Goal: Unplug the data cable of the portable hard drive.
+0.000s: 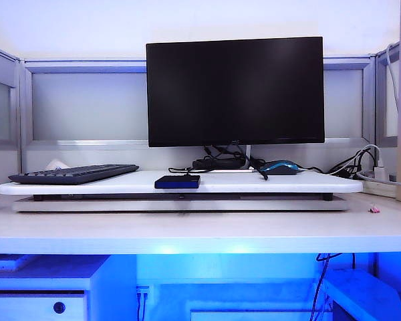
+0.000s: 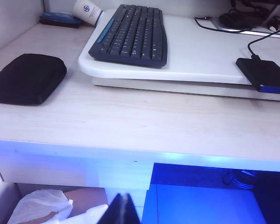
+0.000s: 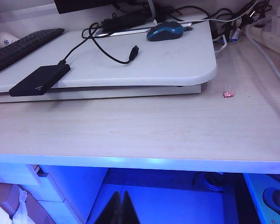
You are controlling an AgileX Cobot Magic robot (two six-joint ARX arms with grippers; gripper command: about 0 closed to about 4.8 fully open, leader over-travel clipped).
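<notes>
Neither arm shows in the exterior view. Each wrist view catches only dark fingertips below the pale worktop's (image 1: 187,234) near edge: the left pincer (image 2: 123,209) and the right pincer (image 3: 121,207), both pressed together, holding nothing. One portable hard drive (image 3: 40,80), a flat dark slab, lies at the near edge of the white raised board (image 3: 177,65), centrally. One thin black data cable (image 3: 100,49) is plugged into it, loops and ends free. One keyboard (image 2: 130,35) lies left, one blue mouse (image 3: 165,31) right.
</notes>
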